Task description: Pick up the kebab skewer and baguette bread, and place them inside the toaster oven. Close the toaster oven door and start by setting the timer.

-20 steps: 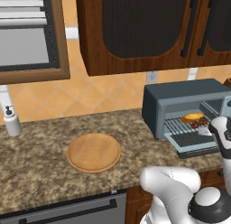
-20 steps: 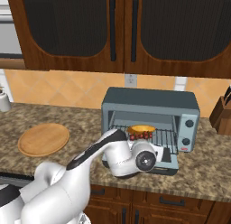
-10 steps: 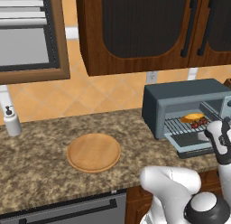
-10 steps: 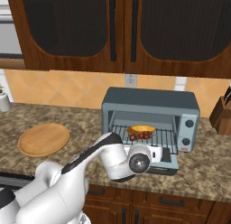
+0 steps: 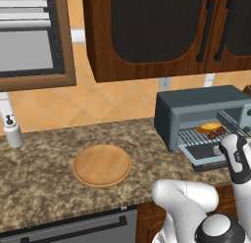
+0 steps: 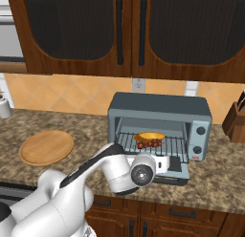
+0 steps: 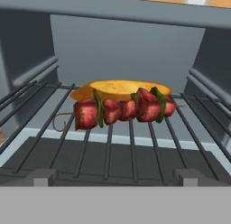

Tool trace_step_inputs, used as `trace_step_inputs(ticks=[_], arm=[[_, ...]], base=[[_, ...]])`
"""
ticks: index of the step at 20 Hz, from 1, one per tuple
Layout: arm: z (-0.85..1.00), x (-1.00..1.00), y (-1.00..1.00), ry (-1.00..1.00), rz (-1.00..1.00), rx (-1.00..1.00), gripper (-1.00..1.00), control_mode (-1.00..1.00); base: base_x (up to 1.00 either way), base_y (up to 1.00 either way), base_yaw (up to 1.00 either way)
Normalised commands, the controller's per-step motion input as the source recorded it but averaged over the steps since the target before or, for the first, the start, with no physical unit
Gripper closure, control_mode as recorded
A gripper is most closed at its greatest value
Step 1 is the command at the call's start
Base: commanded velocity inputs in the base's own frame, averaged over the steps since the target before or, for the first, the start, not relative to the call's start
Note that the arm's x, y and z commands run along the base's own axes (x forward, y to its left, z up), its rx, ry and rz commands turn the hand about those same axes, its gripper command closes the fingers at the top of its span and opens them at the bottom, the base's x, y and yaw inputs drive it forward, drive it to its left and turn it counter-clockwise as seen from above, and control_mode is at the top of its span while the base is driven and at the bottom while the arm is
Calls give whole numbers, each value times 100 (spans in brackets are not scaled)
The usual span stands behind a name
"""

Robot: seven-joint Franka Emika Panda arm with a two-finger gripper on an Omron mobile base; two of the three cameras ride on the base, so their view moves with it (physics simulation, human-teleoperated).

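Skewer (image 6: 149, 144) and baguette (image 6: 149, 136) inside oven (image 6: 160, 109)

- Boxy blue-grey metal toaster oven (image 6: 158, 107), grey wire rack inside.
- Golden-yellow oval baguette loaf (image 7: 121, 89), darker orange crust.
- Skewer of dark red and brown chunks (image 7: 122, 109), with green slivers.
- Round tan wooden plate (image 5: 102, 165).
- Speckled brown granite surface (image 5: 44, 163).
- Dark brown wooden cabinets (image 6: 124, 33).

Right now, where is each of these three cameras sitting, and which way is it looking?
Left base view: behind the arm's left, facing forward and down over the counter, wooden plate and toaster oven; white arm rises lower right.
Right base view: behind the right, facing the open oven; arm at lower left.
Hand view: on the hand, looking into the oven at the kebab skewer before the baguette bread.
All share the rack's food.
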Motion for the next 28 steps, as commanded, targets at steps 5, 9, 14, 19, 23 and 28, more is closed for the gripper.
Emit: trace_step_inputs(ticks=[5, 9, 14, 19, 23, 28], arm=[[-1, 0, -5, -1, 0, 1, -100, -100], [-11, -6, -2, -1, 0, 0, -100, -100], [-6, -6, -1, -1, -3, 3, -100, -100], [-1, 1, -7, -3, -1, 10, -100, -100], [-2, 3, -5, -1, 0, 6, -100, -100], [0, 11, 0, -3, 0, -1, -100, -100]], base=[[0, 0, 0], [0, 0, 0], [0, 0, 0], [0, 0, 0], [0, 0, 0], [0, 0, 0]])
